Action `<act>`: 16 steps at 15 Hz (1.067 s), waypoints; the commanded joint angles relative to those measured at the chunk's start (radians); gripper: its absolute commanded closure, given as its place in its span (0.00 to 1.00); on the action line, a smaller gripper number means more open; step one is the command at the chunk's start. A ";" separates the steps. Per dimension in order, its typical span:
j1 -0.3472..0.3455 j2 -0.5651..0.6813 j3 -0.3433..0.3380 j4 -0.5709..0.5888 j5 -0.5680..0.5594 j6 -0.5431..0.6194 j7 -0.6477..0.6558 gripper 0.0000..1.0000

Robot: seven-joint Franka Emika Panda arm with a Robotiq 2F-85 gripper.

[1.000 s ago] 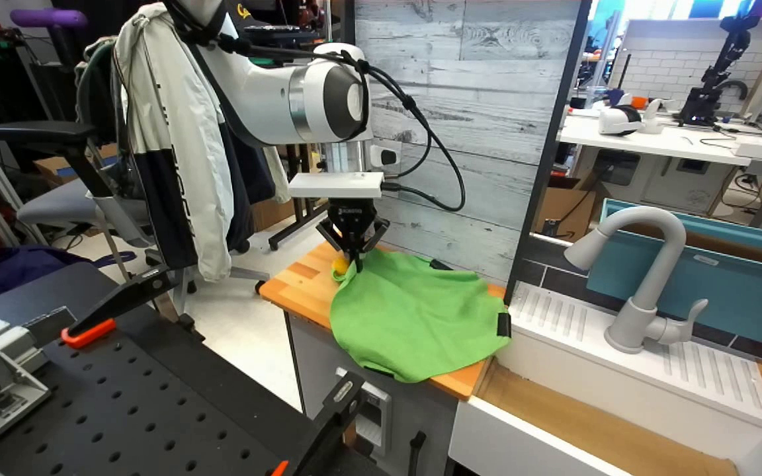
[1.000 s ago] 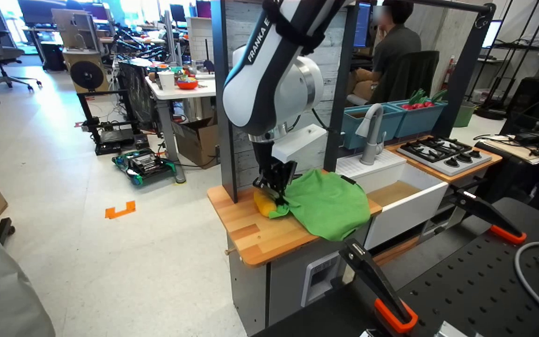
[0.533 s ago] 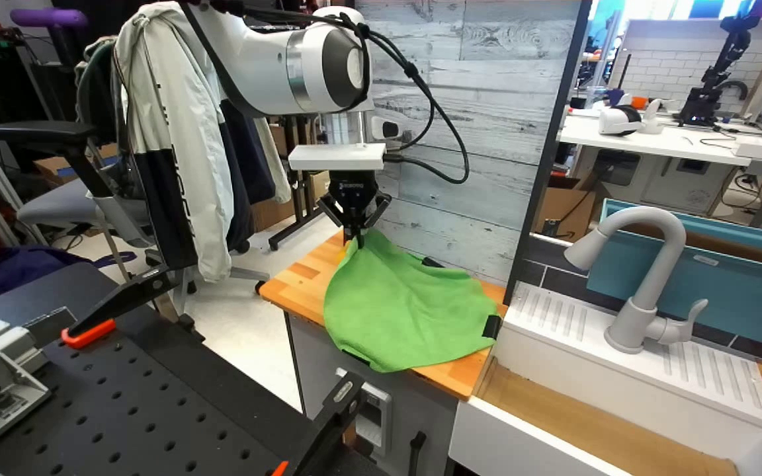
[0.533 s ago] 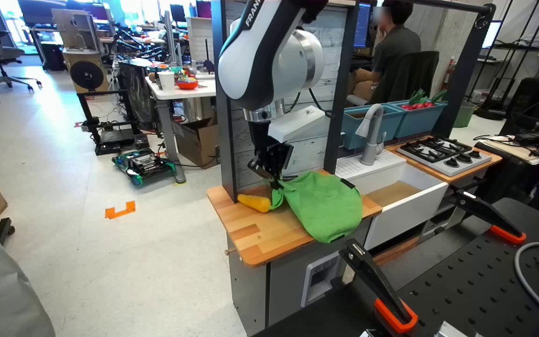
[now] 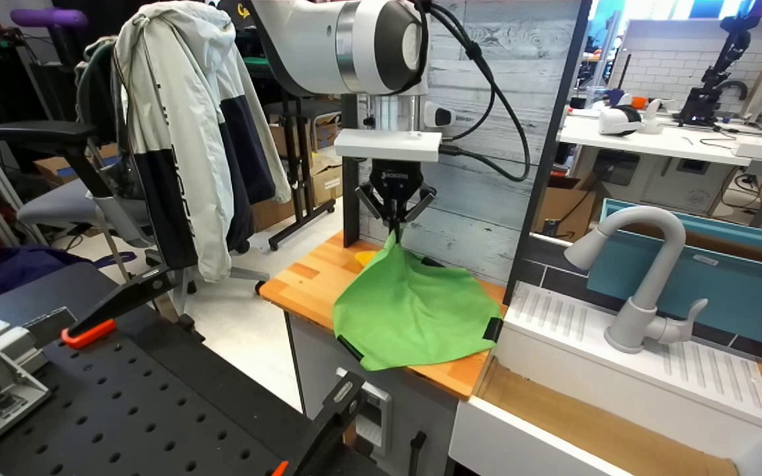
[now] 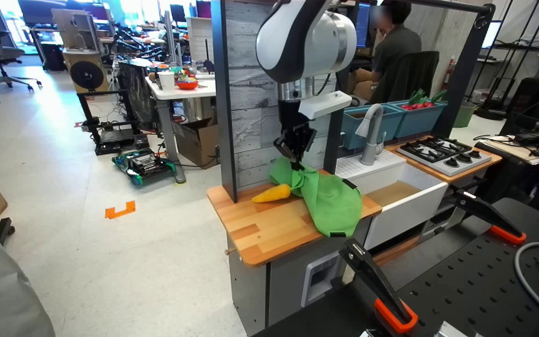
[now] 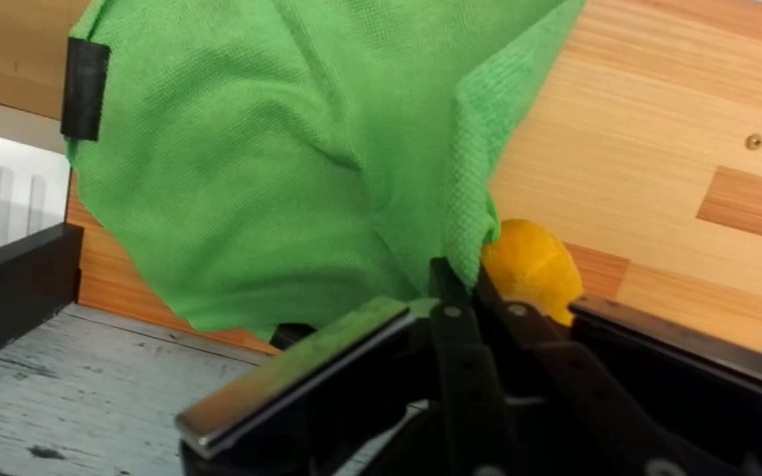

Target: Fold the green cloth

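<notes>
1. Countertop (image 5: 305,284), wooden, blocks of light and darker brown; grey plank-patterned panel (image 5: 467,205) behind; office chair (image 5: 73,201) beyond, draped with a pale-and-dark jacket (image 5: 186,132).
2. Green cloth (image 5: 417,311), one: spread on the countertop, one part drawn up in a peak to the gripper (image 7: 465,274), the rest lying with soft wrinkles. One edge overhangs the countertop's front; another reaches the sink (image 5: 520,439). Dark tabs (image 7: 85,89) sit along its rim.
3. Gripper, black, pointing down: fingers (image 7: 450,324) together, clamped on a pinch of the cloth. White arm (image 5: 315,49) above.
4. Carrot-shaped item (image 6: 272,193), yellow-orange, lying on the countertop just beside the cloth, broad end toward the gripper; partly covered by the fingers in the wrist view.
5. Sink, white, adjoining the countertop; grey faucet (image 5: 659,264) at its back.
6. Planter boxes (image 6: 420,122), teal, two; red-and-green pieces (image 6: 420,106) in the one behind the stove top (image 6: 433,159).
7. Perforated board (image 5: 143,387), black, foreground of both exterior views; black-and-orange clamps (image 5: 123,301) at its edge.
</notes>
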 commanded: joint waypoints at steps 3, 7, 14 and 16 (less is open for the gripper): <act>-0.117 -0.007 0.040 0.016 0.072 -0.054 -0.095 0.99; -0.182 0.009 0.045 0.043 0.125 -0.098 -0.137 0.99; -0.239 0.067 0.034 0.127 0.179 -0.198 -0.147 0.99; -0.238 0.089 0.030 0.151 0.179 -0.229 -0.140 0.99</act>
